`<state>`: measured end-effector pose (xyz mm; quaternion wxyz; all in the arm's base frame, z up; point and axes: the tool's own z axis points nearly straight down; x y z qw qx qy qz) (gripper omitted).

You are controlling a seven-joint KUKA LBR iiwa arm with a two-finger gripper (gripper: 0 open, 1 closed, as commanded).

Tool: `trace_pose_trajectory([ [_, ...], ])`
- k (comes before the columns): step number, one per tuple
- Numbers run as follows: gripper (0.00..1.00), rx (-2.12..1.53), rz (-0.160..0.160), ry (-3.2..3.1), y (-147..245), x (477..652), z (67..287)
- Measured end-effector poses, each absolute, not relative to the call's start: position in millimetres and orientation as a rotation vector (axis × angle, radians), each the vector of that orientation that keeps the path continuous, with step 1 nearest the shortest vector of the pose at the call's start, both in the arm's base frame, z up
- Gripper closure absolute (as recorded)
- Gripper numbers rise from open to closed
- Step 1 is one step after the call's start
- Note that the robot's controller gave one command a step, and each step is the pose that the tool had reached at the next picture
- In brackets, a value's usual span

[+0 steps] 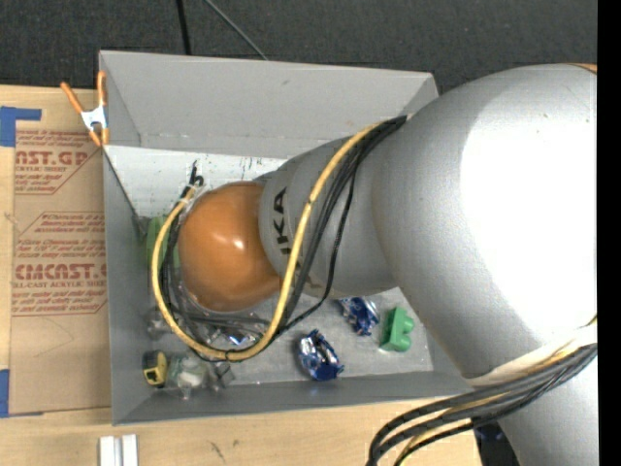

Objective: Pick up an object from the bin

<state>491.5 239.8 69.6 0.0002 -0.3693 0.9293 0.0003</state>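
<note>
Grey metal bin (262,90); the arm's orange cover (218,246) is hanging over its left half, near a blue wrapper (318,355) and green plastic piece (396,328); jaws' state: cannot tell.

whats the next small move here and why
Probably a short straight lift. The arm's orange wrist cover sits over the left half of the bin, hiding what lies beneath, with the left wall close and a small yellow-and-black thing just beside its cables. Rising would clear both and show whether anything comes up.
</note>
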Motion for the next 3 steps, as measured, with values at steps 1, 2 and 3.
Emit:
trace_pose_trajectory([
  [1, 1.0, -1.158, 0.002, 2.919, 239.8, 492.2, 69.9],
  [2, 1.0, -1.481, 0.002, 2.763, 213.7, 492.3, 70.8],
  [3, 1.0, -1.393, -0.001, 2.802, 209.4, 517.3, 310.5],
])
